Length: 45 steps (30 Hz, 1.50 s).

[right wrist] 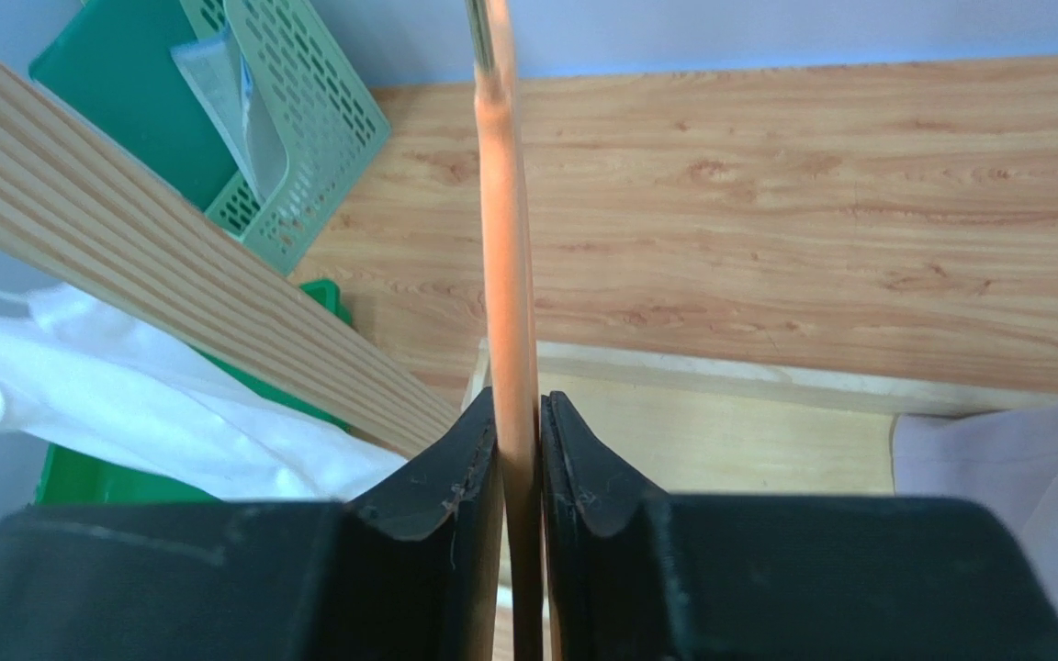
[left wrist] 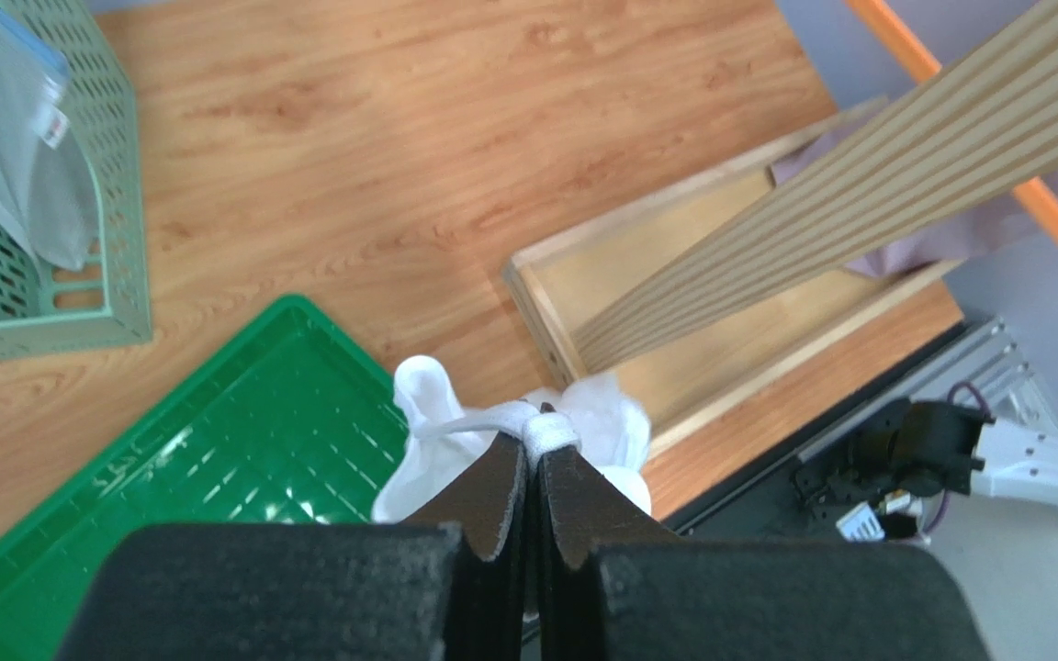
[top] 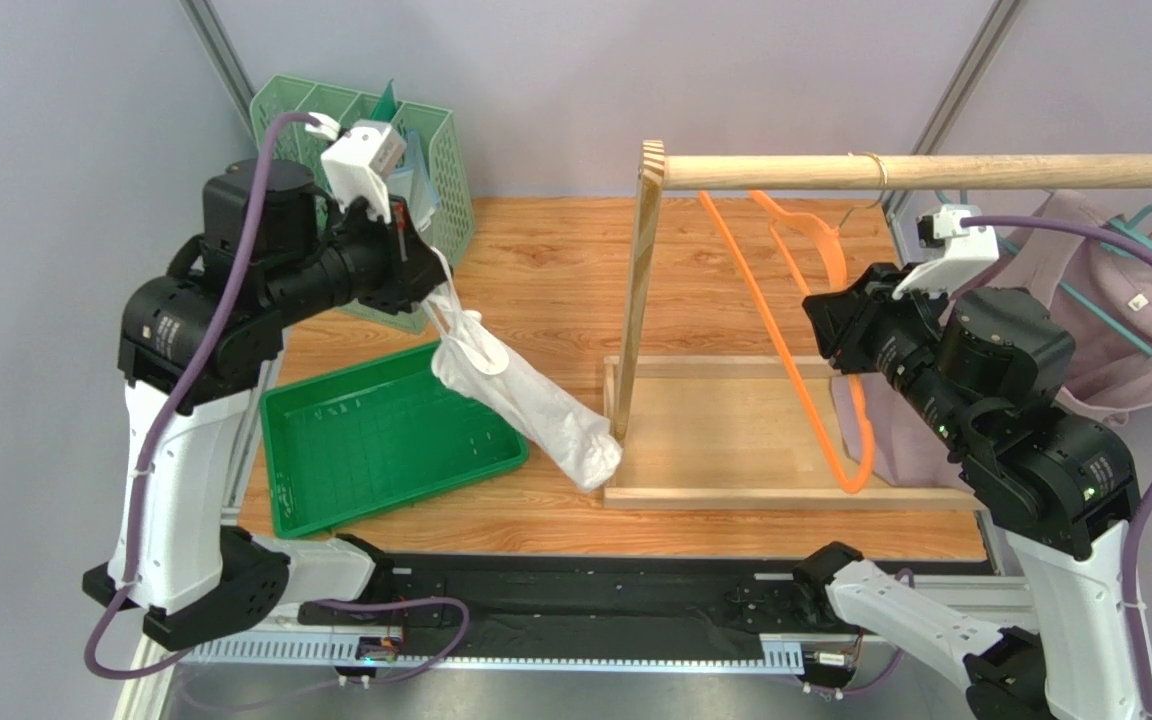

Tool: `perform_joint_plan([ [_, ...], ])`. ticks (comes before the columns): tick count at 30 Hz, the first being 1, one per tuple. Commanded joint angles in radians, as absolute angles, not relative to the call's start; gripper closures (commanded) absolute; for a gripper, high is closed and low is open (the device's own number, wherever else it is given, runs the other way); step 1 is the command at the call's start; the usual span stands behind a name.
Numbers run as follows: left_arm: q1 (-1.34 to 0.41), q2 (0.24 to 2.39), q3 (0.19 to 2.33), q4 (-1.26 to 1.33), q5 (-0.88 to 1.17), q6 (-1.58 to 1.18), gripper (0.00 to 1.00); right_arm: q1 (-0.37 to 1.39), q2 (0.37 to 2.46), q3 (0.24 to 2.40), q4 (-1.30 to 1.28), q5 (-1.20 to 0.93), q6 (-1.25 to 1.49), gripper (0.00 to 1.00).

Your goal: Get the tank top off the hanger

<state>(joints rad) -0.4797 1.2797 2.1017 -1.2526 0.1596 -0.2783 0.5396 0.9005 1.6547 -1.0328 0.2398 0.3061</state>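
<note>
The white tank top [top: 525, 393] hangs from my left gripper [top: 429, 275], off the hanger, its lower end draped by the rack's upright near the green tray [top: 372, 444]. In the left wrist view my left gripper [left wrist: 536, 444] is shut on a strap of the tank top [left wrist: 590, 413]. The orange hanger [top: 808, 375] hangs bare from the wooden rail [top: 928, 170]. My right gripper [top: 832, 323] is shut on the hanger's side; in the right wrist view the gripper [right wrist: 520, 413] clamps the orange hanger bar [right wrist: 502, 207].
A wooden rack with upright post [top: 636, 285] and base board [top: 732, 428] stands mid-table. A pale green basket [top: 432, 165] sits at the back left. A pink garment on a teal hanger [top: 1123, 315] hangs at the rail's right end.
</note>
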Motion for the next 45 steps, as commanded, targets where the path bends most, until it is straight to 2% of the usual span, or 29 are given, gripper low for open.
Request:
perform_joint_plan([
  [1,-0.454,1.341,2.282,-1.357,0.158,-0.279,1.00,0.538,0.907,1.626,-1.118,0.190,0.299,0.79],
  [8,-0.433,1.367,2.402,-1.362,0.045,-0.307,1.00,0.537,0.905,1.608,-1.115,0.186,0.290,0.69],
  [12,-0.399,1.362,2.440,-1.339,0.060,-0.304,1.00,0.537,0.900,1.611,-1.120,0.184,0.285,0.66],
  [15,-0.373,1.371,2.487,-1.336,0.055,-0.307,1.00,0.537,0.897,1.612,-1.120,0.180,0.282,0.60],
  [16,-0.365,1.373,2.491,-1.332,0.060,-0.307,1.00,0.538,0.896,1.611,-1.120,0.176,0.287,0.56],
  [24,-0.353,1.365,2.467,-1.301,0.080,-0.301,1.00,0.538,0.881,1.608,-1.143,0.161,0.293,0.49],
  [25,-0.353,1.364,2.454,-1.299,0.080,-0.301,1.00,0.537,0.877,1.608,-1.146,0.160,0.293,0.45],
  [27,-0.351,1.348,2.401,-1.290,0.077,-0.298,1.00,0.537,0.868,1.609,-1.155,0.152,0.298,0.44],
  [29,-0.350,1.321,2.320,-1.270,0.068,-0.288,1.00,0.538,0.856,1.608,-1.160,0.141,0.302,0.33],
  [30,-0.348,1.309,2.291,-1.247,0.063,-0.282,1.00,0.538,0.851,1.608,-1.163,0.138,0.304,0.30],
  [31,-0.347,1.298,2.258,-1.235,0.048,-0.267,1.00,0.537,0.848,1.608,-1.164,0.134,0.308,0.22],
  [34,-0.341,1.259,2.139,-1.223,-0.024,-0.250,1.00,0.537,0.836,1.608,-1.184,0.118,0.308,0.19],
  [37,-0.339,1.207,1.979,-1.197,-0.012,-0.252,1.00,0.537,0.825,1.606,-1.210,0.097,0.308,0.18],
  [45,-0.339,1.035,1.410,-1.028,0.017,-0.314,1.00,0.538,0.772,1.598,-1.261,0.092,0.307,0.16],
])
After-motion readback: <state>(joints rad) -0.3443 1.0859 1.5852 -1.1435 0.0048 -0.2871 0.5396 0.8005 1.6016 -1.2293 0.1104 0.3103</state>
